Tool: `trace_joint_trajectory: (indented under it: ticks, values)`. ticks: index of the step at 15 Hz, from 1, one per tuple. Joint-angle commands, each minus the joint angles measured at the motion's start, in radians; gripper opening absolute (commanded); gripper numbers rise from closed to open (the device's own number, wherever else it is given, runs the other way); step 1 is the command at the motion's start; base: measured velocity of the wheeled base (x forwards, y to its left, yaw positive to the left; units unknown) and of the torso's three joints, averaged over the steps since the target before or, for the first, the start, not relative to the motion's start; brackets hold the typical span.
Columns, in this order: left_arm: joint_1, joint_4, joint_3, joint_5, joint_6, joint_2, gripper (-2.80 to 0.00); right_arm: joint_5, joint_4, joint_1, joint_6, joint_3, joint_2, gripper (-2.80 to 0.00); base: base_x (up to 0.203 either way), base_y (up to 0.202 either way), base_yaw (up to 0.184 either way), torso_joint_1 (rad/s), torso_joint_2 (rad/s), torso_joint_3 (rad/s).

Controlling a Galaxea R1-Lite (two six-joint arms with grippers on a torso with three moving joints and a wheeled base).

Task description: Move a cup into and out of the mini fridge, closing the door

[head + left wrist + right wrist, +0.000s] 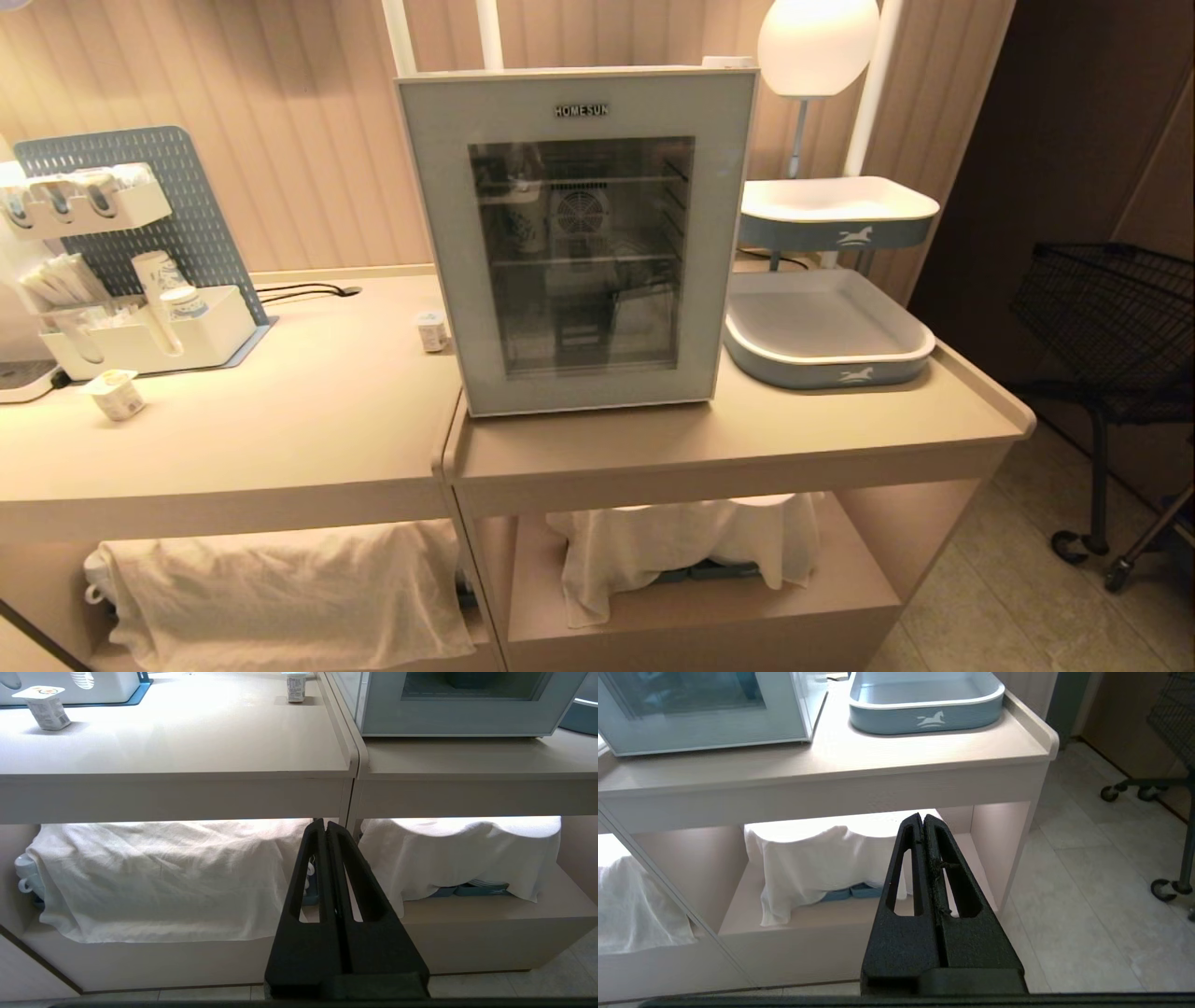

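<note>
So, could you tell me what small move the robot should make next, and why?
Probably raise the left gripper toward the cup beside the mini fridge. Both grippers are shut and hang low before the counter's lower shelves, the right gripper too, the door is closed, and no cup is held yet.

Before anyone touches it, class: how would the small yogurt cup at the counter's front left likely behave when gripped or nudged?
The cup looks thin-walled plastic, so probably light and crushable. Its base seems narrower than the lid, so a nudge may tip it.
</note>
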Motion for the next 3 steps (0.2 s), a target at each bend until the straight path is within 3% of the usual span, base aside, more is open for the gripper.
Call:
trace_joint_trajectory:
  ticks: [1, 3]
  values:
    - [0.000, 0.001, 0.003, 0.000, -0.001, 0.002, -2.80, 0.001, 0.001, 0.000, 0.000, 0.000, 0.002, -2.80, 0.000, 0.000, 0.000, 0.000, 0.00, 0.000]
    - [0.000, -0.001, 0.002, 0.000, 0.010, 0.002, -2.80, -0.001, 0.001, -0.001, 0.013, 0.000, 0.002, -2.80, 0.000, 0.000, 0.000, 0.000, 0.00, 0.000]
